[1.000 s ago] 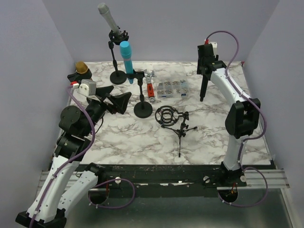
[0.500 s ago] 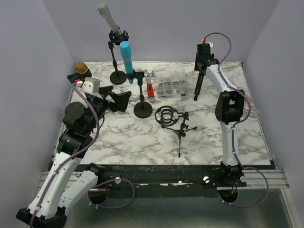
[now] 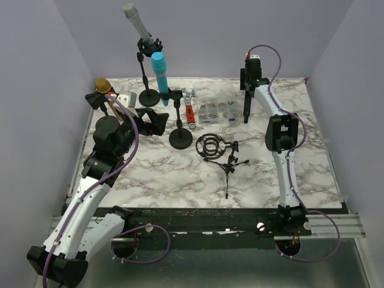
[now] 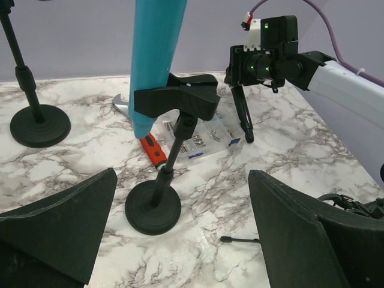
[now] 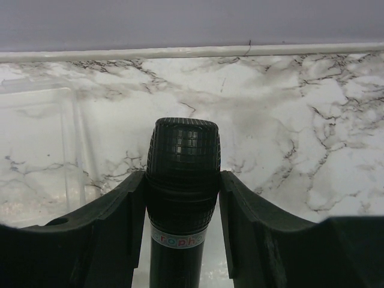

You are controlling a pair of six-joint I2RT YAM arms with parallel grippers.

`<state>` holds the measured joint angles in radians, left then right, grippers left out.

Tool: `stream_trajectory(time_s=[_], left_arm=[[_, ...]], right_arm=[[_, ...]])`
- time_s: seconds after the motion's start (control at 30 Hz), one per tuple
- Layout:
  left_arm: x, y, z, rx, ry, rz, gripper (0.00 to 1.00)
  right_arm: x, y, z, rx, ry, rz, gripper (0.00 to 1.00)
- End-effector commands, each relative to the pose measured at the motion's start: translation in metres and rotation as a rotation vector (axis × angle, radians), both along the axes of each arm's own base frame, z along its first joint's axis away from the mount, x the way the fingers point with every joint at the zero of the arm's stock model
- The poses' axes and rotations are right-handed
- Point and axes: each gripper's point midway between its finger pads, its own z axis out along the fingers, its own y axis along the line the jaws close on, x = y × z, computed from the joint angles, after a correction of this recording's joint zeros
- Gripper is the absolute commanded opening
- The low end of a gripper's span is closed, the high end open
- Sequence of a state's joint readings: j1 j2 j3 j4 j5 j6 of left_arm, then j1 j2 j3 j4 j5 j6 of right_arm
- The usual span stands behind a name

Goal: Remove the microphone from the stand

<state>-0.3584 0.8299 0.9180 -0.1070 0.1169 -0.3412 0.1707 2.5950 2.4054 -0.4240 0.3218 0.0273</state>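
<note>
One second on, right gripper (image 5: 183, 180) clamped on black microphone (image 5: 183, 150), moved leftward, left gripper (image 3: 151, 120) wide apart

You've got two arms (image 3: 102, 156) (image 3: 282, 132), three mics (image 3: 137, 21) (image 3: 160, 75) (image 5: 183, 162), two round-base stands (image 3: 148, 96) (image 3: 180, 138), one tripod (image 3: 227, 162), one parts box (image 3: 216, 111), one red tool (image 3: 189, 112), one gold-capped object (image 3: 103, 84).

A white desk (image 3: 162, 174) veined in grey marble pattern stands enclosed by plain pale lilac walls (image 3: 210, 36) at the back and on both sides. A black rail (image 3: 204, 217) runs along its near edge. The light is soft and even.
</note>
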Motion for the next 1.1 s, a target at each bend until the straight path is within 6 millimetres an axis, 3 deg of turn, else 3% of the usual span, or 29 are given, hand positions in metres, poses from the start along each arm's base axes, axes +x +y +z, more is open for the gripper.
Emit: stream_trajectory(time_s=[0.0,0.13,0.53,0.7,0.77,0.87,1.07], left_arm=[[0.005,0.000,0.010,-0.024,-0.007,-0.008,0.93],[0.010,0.001,0.004,-0.025,0.013,-0.006,0.92],[0.018,0.000,-0.005,-0.015,0.043,-0.005,0.91],[0.018,-0.001,-0.005,-0.020,0.045,-0.010,0.91],[0.018,-0.001,-0.006,-0.019,0.047,-0.011,0.91],[0.017,-0.001,-0.005,-0.021,0.042,-0.013,0.91],[0.014,-0.003,-0.001,-0.033,0.037,-0.027,0.91]], right_arm=[[0.021,0.007,-0.002,-0.010,-0.057,0.083,0.01],[0.026,0.010,-0.014,-0.006,-0.064,0.101,0.18],[0.037,0.012,-0.040,0.005,-0.075,0.111,0.17],[0.037,0.012,-0.049,0.003,-0.064,0.112,0.30],[0.037,0.012,-0.051,0.004,-0.060,0.117,0.42],[0.038,0.013,-0.043,0.009,-0.068,0.121,0.59],[0.037,0.012,0.019,0.015,-0.133,0.114,0.80]])
